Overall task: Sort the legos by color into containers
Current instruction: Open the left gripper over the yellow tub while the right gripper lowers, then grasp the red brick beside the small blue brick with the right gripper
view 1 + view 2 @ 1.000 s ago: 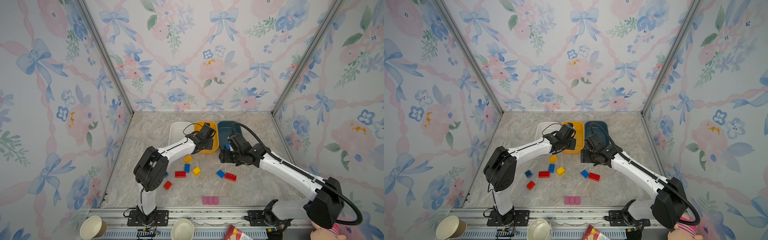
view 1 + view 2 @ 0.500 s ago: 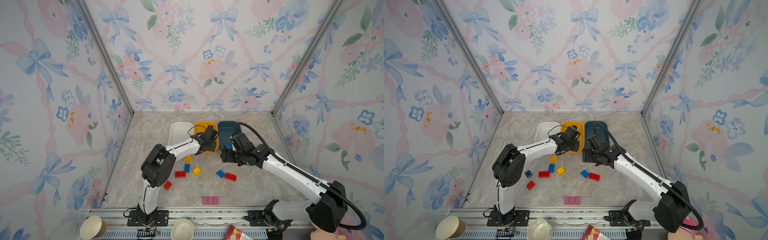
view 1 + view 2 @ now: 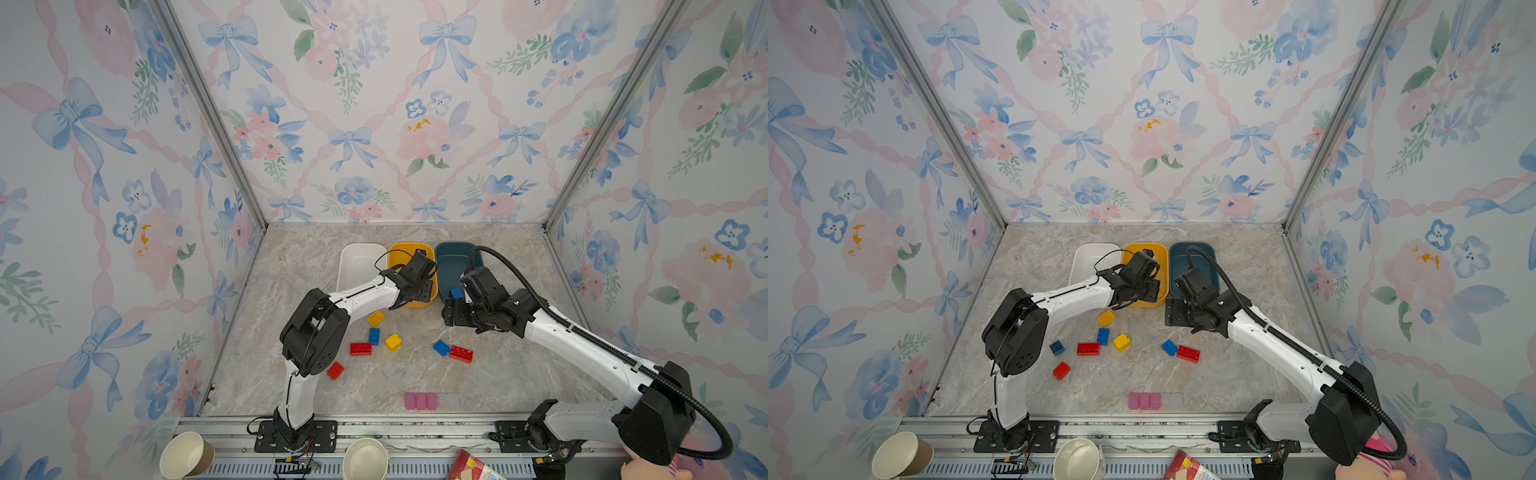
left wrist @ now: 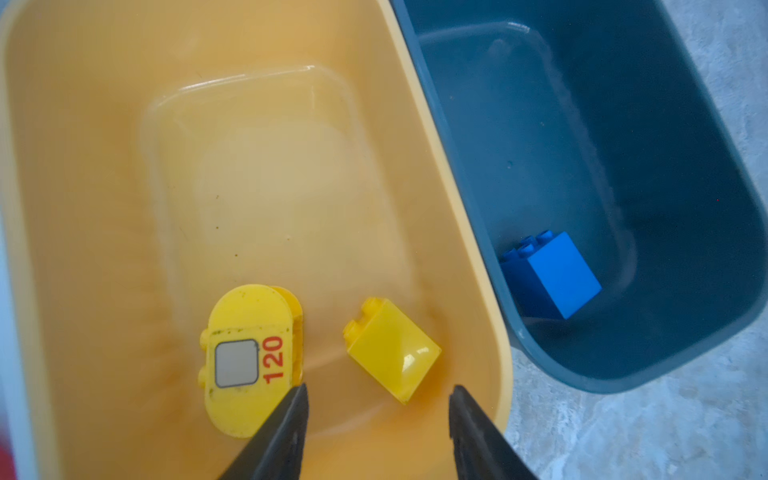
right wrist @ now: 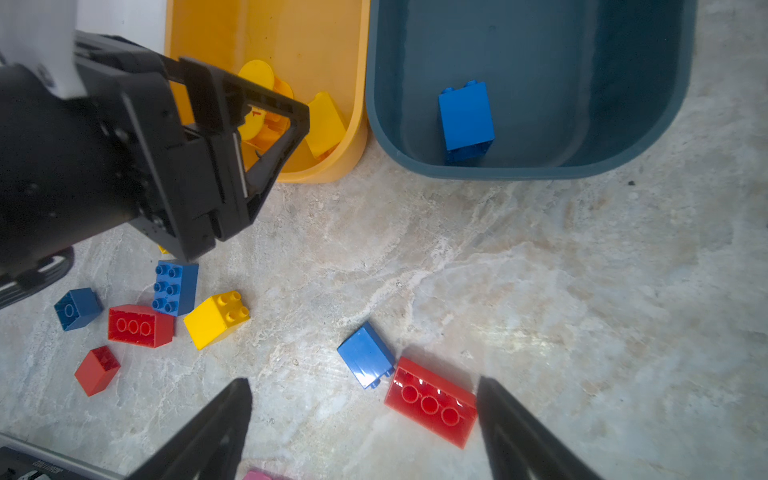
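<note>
Tubs: you have three, side by side in a row at the far side: white tub [image 3: 358,266] left, yellow tub [image 3: 405,252] middle, teal tub [image 3: 454,258] right.
Sorted bricks: at least four, with a red one in your white tub. Your yellow tub holds two, a rounded yellow piece [image 4: 249,357] printed 120 and a sloped yellow brick [image 4: 392,351]. Your teal tub holds one tall blue brick [image 4: 550,274].
Loose bricks: eight on the surface [image 3: 519,365], near of the tubs.
Red: three, the left long red brick [image 3: 1088,349], small red brick [image 3: 1061,370] and right long red brick [image 3: 1187,354].
Blue: three, the studded blue brick [image 3: 1103,336], dark blue cube [image 3: 1057,347] and smooth blue brick [image 3: 1169,347], which lies just beside the right long red brick.
Yellow: two, the far yellow brick [image 3: 1106,318] and near yellow brick [image 3: 1121,342].
Other: one pink strip [image 3: 420,400] towards the near edge; two paper cups [image 3: 187,457] [image 3: 365,459] beyond the rail.
Left arm: elbow raised at the left, forearm stretched far and right to the yellow tub's near end.
Left claw [image 4: 378,388]: spread and empty, tips down inside the yellow tub, with the sloped yellow brick just past them.
Right arm: reaches from the near right corner far and leftward, wrist above the surface just near of the teal tub.
Right claw [image 5: 363,380]: spread wide, holding nothing, tips aimed at the surface. Its wrist view shows the smooth blue brick and right long red brick between them.
</note>
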`<act>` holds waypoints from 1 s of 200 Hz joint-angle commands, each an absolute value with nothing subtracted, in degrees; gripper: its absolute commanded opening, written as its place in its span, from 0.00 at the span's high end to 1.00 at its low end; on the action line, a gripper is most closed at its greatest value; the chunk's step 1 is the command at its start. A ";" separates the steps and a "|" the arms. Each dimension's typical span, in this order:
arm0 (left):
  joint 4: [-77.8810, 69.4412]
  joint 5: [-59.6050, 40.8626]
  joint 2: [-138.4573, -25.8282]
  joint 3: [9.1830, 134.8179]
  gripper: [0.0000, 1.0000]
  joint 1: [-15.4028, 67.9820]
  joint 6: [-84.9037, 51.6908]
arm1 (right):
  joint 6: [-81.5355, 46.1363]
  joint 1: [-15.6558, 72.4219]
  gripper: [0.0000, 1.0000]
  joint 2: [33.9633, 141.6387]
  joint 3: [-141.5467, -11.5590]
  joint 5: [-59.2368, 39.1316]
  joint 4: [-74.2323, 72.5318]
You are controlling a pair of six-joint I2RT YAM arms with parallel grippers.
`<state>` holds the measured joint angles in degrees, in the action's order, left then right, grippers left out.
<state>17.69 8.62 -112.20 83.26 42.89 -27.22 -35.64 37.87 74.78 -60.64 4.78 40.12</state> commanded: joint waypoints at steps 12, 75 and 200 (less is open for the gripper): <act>17.04 9.44 -106.39 80.27 0.40 43.31 -27.38 | -38.55 38.00 0.12 73.17 -57.90 4.92 42.53; 13.21 8.75 -97.63 70.53 0.27 42.98 -29.67 | -45.13 40.71 0.04 73.05 -51.78 6.61 45.52; 10.51 7.73 -83.95 56.99 0.09 39.30 -31.69 | -50.19 42.01 0.02 82.33 -49.13 8.51 42.26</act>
